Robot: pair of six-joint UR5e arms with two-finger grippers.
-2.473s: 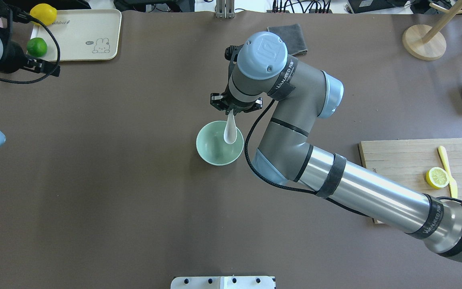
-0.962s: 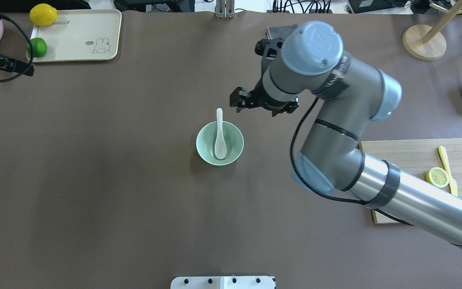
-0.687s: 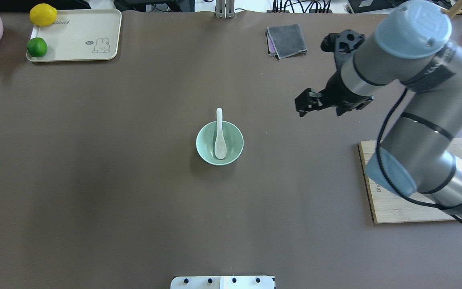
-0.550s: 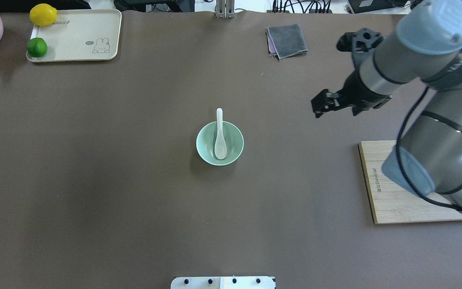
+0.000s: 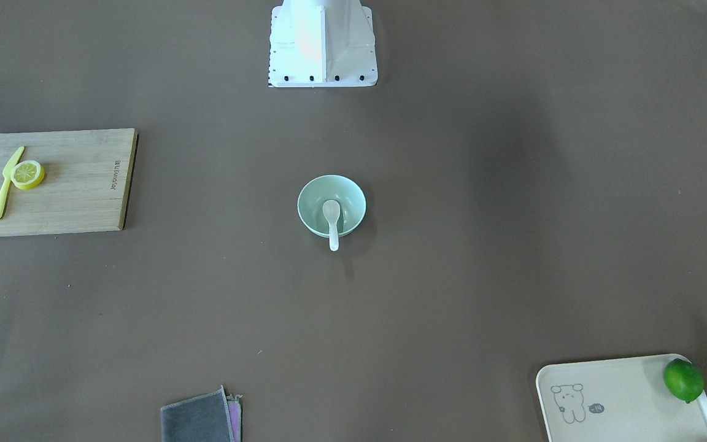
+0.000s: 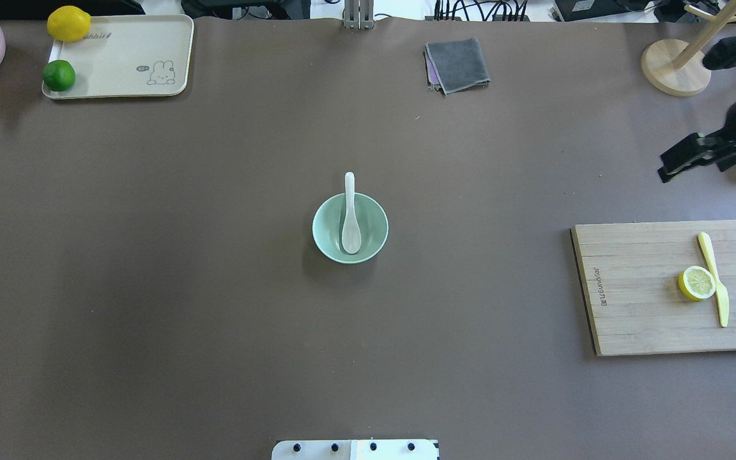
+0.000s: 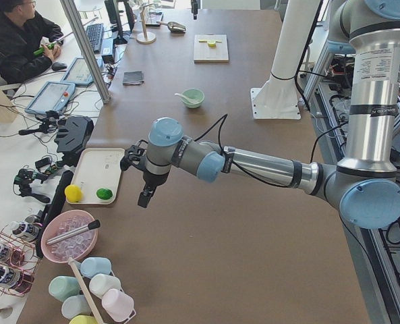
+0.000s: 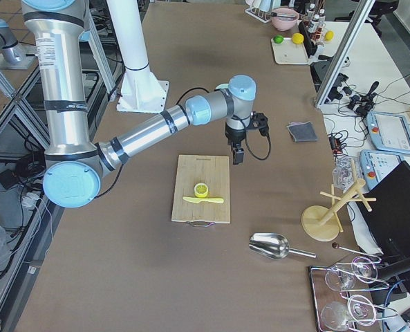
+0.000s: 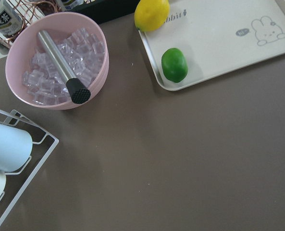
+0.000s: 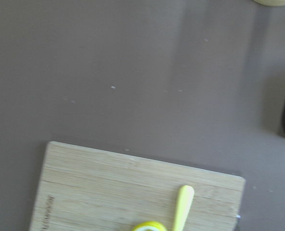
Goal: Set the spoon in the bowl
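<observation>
White spoon (image 6: pixel 349 220) in bowl (image 6: pixel 324 225) | right arm (image 8: pixel 156 128) outstretched, right fingers (image 8: pixel 237 156) pointing down

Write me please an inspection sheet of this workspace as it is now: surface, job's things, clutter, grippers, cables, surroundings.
surface: brown table; no spill seen.
job's things: spoon lies with its scoop inside the bowl, handle leaning over the rim; no gripper near.
clutter: board with lemon half and yellow knife; tray with lime and lemon; grey cloth; pink ice bowl; wooden stand; metal scoop.
grippers: right gripper near the board, left gripper near the tray; right one open, whether the left is open or shut cannot be told.
cables: black cable loops at each wrist, far from the bowl.
surroundings: person seated at a side desk.
</observation>
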